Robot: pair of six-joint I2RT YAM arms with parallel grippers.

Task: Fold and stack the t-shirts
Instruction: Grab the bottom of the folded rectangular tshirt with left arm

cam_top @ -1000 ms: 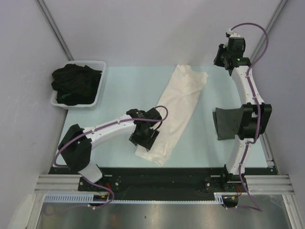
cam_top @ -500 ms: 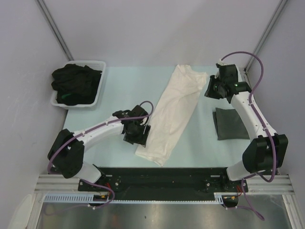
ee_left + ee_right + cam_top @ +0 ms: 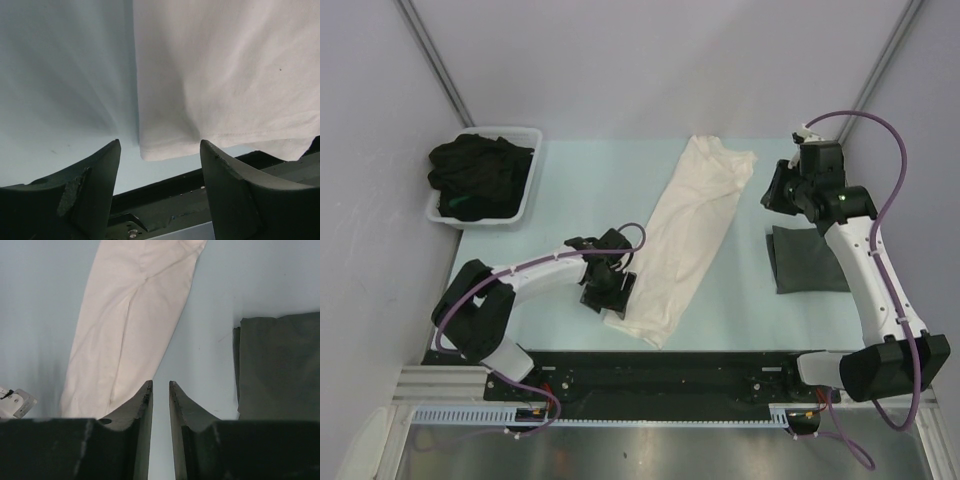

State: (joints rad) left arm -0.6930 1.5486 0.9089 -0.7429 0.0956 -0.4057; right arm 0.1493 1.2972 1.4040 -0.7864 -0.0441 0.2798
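A cream-white t-shirt [image 3: 685, 235] lies folded into a long strip, slanting from far right to near centre; no print shows. It also shows in the left wrist view [image 3: 225, 75] and the right wrist view [image 3: 135, 315]. My left gripper [image 3: 610, 290] is open and empty, low over the table [image 3: 60, 75] at the shirt's near-left corner [image 3: 160, 142]. A folded dark grey t-shirt [image 3: 807, 260] lies at the right [image 3: 280, 365]. My right gripper [image 3: 775, 190] hovers between the two shirts, its fingers almost together with nothing between them [image 3: 160, 382]. Black t-shirts [image 3: 480, 175] fill the tub.
A white plastic tub [image 3: 525, 215] stands at the far left corner of the pale blue table [image 3: 580, 190]. The black base rail [image 3: 660, 365] runs along the near edge, just beyond the cream shirt's near end.
My right arm has moved toward the near edge to hover between the cream and grey shirts. My left gripper came down at the cream shirt's near-left corner.
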